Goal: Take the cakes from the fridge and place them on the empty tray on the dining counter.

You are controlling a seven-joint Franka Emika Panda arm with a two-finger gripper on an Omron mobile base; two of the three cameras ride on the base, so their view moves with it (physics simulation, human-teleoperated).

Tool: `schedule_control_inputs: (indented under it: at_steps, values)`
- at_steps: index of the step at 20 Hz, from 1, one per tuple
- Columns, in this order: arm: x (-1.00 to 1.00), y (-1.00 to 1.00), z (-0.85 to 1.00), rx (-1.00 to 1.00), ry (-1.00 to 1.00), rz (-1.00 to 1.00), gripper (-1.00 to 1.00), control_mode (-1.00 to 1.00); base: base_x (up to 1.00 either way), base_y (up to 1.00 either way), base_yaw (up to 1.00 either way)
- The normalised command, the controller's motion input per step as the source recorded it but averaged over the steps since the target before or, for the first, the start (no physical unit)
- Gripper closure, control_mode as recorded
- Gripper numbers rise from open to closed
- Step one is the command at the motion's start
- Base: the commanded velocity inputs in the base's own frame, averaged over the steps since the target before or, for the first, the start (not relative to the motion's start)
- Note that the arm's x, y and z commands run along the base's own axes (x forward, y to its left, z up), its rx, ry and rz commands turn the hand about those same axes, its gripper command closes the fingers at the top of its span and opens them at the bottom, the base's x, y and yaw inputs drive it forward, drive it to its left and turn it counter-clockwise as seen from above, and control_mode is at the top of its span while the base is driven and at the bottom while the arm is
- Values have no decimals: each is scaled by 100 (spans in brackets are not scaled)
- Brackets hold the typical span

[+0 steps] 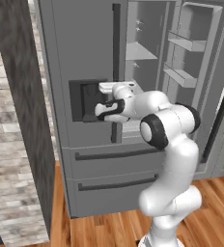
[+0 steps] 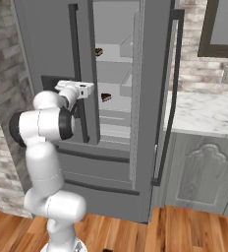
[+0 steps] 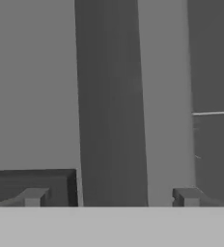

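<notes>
A wood-floored kitchen: the fridge [image 2: 52, 44] has its right door swung open. Two cakes, one [image 2: 99, 51] at the upper shelf's left edge, another [image 2: 106, 97] below. The gripper [image 3: 109, 197], spread wide and empty, faces the one door handle [image 3: 109, 96].

Fridge [image 1: 85, 48] matt dark-grey, smooth metal look; its handle [image 1: 116, 43] black, satin. Inside shelves [image 2: 113, 74] pale grey smooth plastic. Arm [image 1: 174, 159] glossy white plastic, dark joints. Floor [image 1: 114, 229] glossy wood planks. Wall [image 1: 10, 159] rough pale brick. Bench [image 2: 204, 113] top polished white marble.
</notes>
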Motion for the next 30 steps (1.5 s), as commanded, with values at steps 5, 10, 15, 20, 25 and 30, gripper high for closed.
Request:
schedule_control_inputs:
  at_steps: [5,10,15,20,25,30]
  values:
    - [72,3,0,-1,-1,-3,-100,-100,0,0,0]
    - [89,14,-10,0,0,2,100,-100,0,0,0]
    - [7,75,0,0,0,34,100,-100,0,0,0]
    - [-11,100,0,0,0,47,100,-100,0,0,0]
    - [-90,100,10,-16,0,34,100,-100,0,0,0]
    - [-100,100,23,-19,4,13,100,-100,0,0,0]
